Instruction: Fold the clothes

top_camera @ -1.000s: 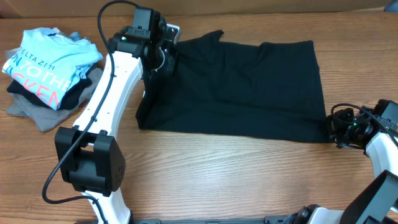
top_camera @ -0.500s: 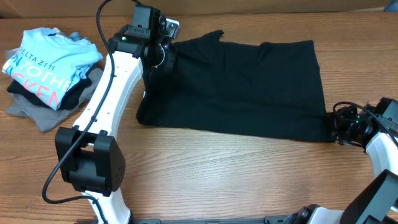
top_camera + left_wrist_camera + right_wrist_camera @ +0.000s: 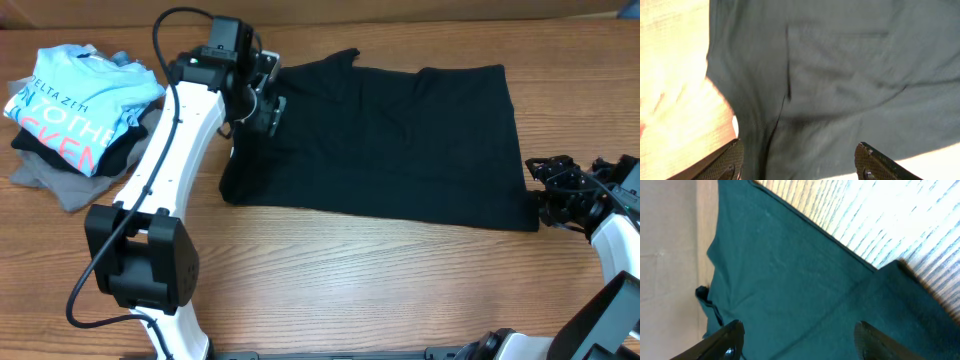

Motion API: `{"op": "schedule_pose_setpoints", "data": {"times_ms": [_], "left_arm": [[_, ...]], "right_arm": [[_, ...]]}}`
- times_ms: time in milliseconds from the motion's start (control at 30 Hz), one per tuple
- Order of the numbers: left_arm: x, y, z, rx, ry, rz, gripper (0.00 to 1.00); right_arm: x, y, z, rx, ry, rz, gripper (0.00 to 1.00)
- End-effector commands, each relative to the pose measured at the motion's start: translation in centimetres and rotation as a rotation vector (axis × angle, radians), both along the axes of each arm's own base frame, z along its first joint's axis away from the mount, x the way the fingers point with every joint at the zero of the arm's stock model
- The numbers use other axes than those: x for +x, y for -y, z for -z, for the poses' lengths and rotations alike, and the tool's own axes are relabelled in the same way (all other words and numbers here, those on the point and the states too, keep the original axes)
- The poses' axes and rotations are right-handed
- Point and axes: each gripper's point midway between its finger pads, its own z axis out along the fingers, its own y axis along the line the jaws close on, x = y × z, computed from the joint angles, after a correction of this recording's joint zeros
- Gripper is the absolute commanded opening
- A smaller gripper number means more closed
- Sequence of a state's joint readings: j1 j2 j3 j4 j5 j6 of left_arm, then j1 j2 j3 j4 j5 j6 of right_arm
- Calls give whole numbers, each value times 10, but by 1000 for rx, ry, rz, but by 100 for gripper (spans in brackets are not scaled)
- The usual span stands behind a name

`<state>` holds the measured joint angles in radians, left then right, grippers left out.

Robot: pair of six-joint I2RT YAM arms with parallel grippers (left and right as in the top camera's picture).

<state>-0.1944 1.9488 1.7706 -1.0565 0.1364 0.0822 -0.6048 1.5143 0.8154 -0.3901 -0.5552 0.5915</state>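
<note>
Lying flat across the middle of the overhead view, the black T-shirt (image 3: pixel 390 140) makes a broad, roughly rectangular sheet of soft, matte fabric on the table (image 3: pixel 400 290), whose wood shows warm brown grain running left to right. Shallow creases ripple over the cloth, a short sleeve pokes up at its upper left, and its lower hem runs nearly straight towards the lower right corner. The left gripper (image 3: pixel 268 102), black and blocky at the end of a smooth white arm (image 3: pixel 175 145), hangs over the shirt's upper left edge. In the left wrist view its jaws are spread wide, one dark tip at each bottom corner of the frame, and the cloth lies loose beneath them, with a dark stitched seam running down through soft folds. The right gripper (image 3: pixel 548 187), near the right edge of the overhead frame, sits just beside the shirt's lower right corner. Its jaws too stand wide apart in the right wrist view, above fabric whose crisp hemmed edge cuts diagonally against bright, finely striped wood. At the upper left of the overhead frame, well apart from the shirt, sits a rumpled pile: a light blue T-shirt (image 3: pixel 75 85) with white and pink lettering on top, a dark garment (image 3: pixel 125 150) under it, and a grey garment (image 3: pixel 70 190) at the bottom.
</note>
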Motion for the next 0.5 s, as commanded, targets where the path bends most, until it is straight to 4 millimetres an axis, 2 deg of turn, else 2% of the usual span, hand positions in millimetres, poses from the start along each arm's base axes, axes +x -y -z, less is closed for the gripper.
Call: {"op": "schedule_pose_setpoints", "data": {"times_ms": [0,167,300,467], "left_arm": [[-5,-18,2,20,-49,-39,74],[-28,-22,12,25,-152,-71,72],[-42,-15,25,-19,-217,-60,72],[-32,-12,34,-34,-175,-55,79]], "right_arm": [[3,-5,-8,9,43,-70,73],[-13,-9,6,-12,-43,-97,73],[-26,-4,17,-45,-125,-78,71],[-33,16,27,-148,-194,-27,58]]}}
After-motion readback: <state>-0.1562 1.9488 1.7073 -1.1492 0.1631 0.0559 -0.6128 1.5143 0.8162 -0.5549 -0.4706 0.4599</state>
